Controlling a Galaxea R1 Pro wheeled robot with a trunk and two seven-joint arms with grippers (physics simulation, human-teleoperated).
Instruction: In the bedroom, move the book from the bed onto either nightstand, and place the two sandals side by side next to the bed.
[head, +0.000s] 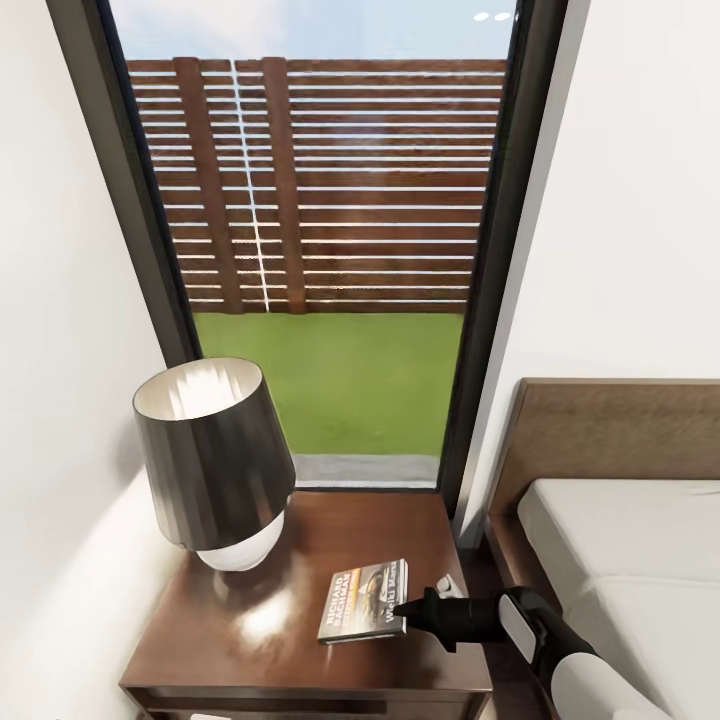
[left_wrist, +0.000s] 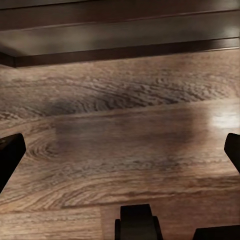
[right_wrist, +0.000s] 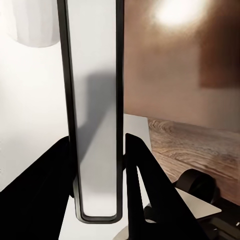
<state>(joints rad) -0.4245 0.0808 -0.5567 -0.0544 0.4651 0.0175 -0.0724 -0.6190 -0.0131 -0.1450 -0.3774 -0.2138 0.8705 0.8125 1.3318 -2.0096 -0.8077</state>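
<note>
the right gripper carries the book (head: 364, 600) now: it is held above the nightstand (head: 250, 640), near the front right corner and clear of the lamp (head: 213, 462), so the first job looks all but done. the right gripper (head: 402, 608) reaches in from the bed (head: 620, 560) side, its two fingers (right_wrist: 145, 190) closed on the book's near edge, likely just to set it down. the left gripper (left_wrist: 120, 155) hangs spread over the plank floor (left_wrist: 120, 100), holding nothing.

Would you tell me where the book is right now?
In the head view the book is held above the nightstand, right of the lamp, its edge between the right hand's fingers.
</note>
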